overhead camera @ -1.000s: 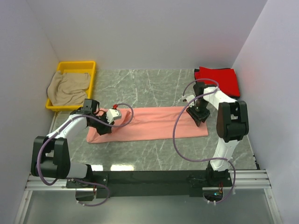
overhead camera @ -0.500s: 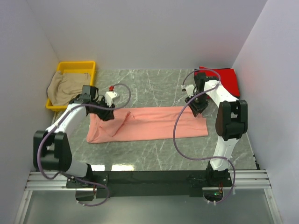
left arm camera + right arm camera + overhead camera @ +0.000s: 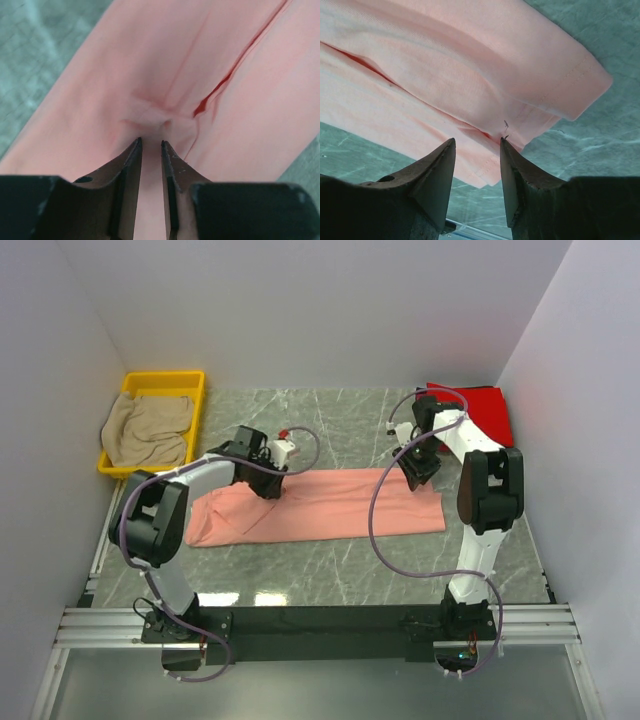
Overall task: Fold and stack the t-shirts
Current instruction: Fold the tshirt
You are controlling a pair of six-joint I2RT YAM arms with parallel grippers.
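Note:
A salmon-pink t-shirt [image 3: 330, 505] lies folded into a long strip across the table. My left gripper [image 3: 270, 485] is low on its back edge, left of the middle. In the left wrist view, the jaws [image 3: 150, 142] stand a narrow gap apart with their tips pressed into the pink cloth [image 3: 240, 100], which puckers just ahead of them. My right gripper [image 3: 415, 475] hovers open over the shirt's right end. Its fingers [image 3: 477, 140] straddle the hemmed corner [image 3: 445, 60] without gripping it. A bright red t-shirt [image 3: 480, 410] lies folded at the back right. A beige t-shirt [image 3: 150, 430] sits crumpled in the bin.
The yellow bin [image 3: 165, 380] stands at the back left, against the left wall. Grey marble table [image 3: 320, 420] shows behind and in front of the pink strip. Purple cables loop off both arms, the right one hanging over the shirt's right half.
My left gripper has left the shirt's left end, opened and swung right to its back edge, then narrowed again. The right gripper has shifted slightly back over the right end.

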